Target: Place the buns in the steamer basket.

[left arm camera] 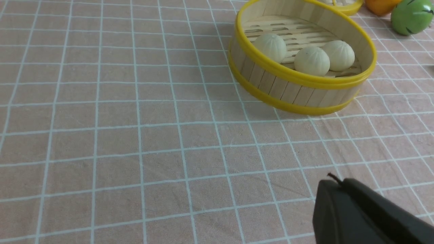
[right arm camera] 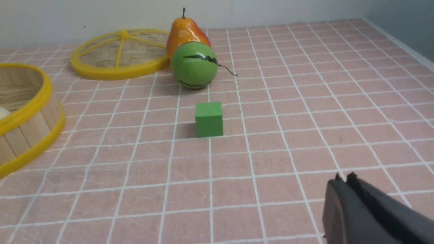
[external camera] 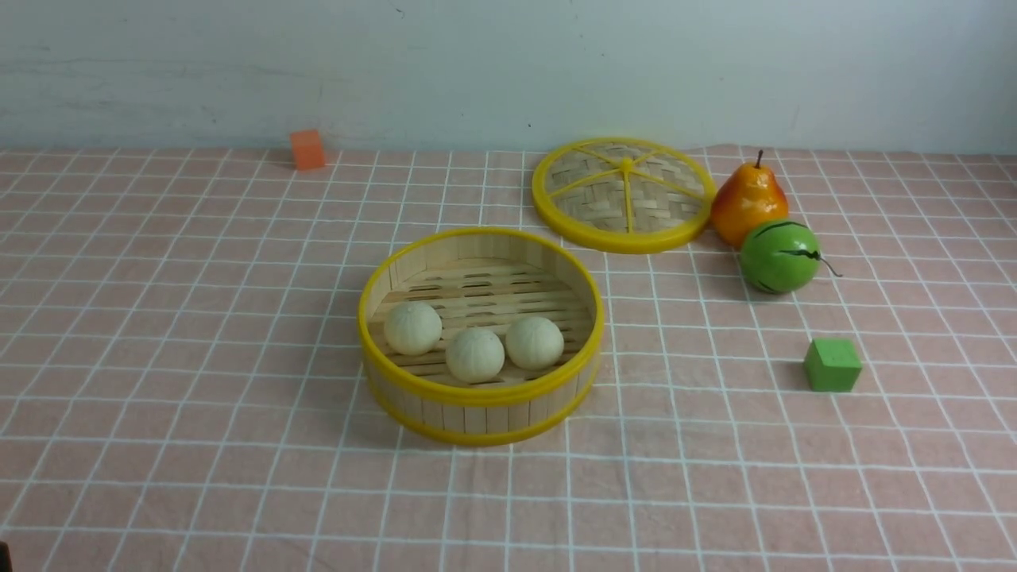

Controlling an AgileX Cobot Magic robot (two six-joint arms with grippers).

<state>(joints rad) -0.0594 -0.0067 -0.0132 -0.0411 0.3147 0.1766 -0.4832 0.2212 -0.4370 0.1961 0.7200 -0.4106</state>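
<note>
Inside the steamer basket (external camera: pixel 477 395), three buns (external camera: pixel 474 355) are sitting, seemingly light and soft; you would take any gently across its middle. Your left gripper (left arm camera: pixel 334 181) and right gripper (right arm camera: pixel 344 178) are hanging closed, empty.

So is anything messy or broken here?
No, nothing stands out. All three buns sit inside the steamer basket, which stands level on the checked cloth. The woven lid lies flat behind it, next to the pear.
</note>
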